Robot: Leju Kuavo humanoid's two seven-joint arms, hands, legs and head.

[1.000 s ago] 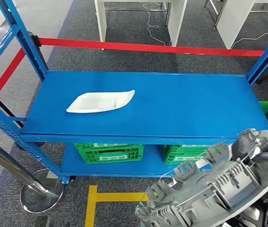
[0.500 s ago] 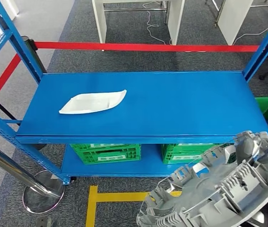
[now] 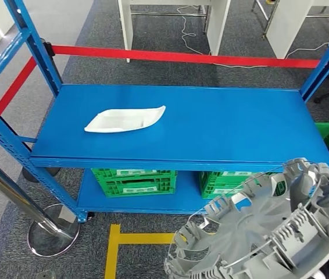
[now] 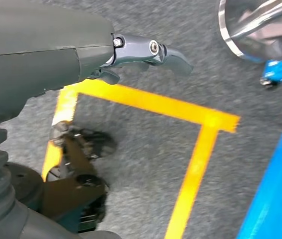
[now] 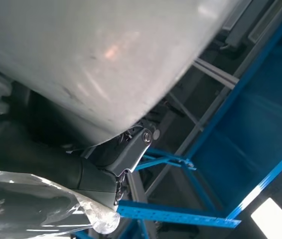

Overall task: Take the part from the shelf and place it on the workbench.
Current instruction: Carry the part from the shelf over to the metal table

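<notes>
Grey ribbed plastic part [image 3: 259, 232] held low at right by right hand [image 5: 132, 149], fingers clasped beneath it. Left hand [image 4: 147, 52] hangs over floor, fingers extended, grasping nothing.

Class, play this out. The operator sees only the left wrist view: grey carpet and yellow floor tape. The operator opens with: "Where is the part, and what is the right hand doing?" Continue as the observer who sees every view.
Observer: In the head view the big grey ribbed part is low on the right, in front of the blue shelf. The right wrist view shows the right hand against its pale underside, apparently holding it.
Operator: Is anything left on the shelf?
Observer: A white tray lies on the top board, toward its left end.
Operator: And underneath?
Observer: Green crates stand on the lower board.
</notes>
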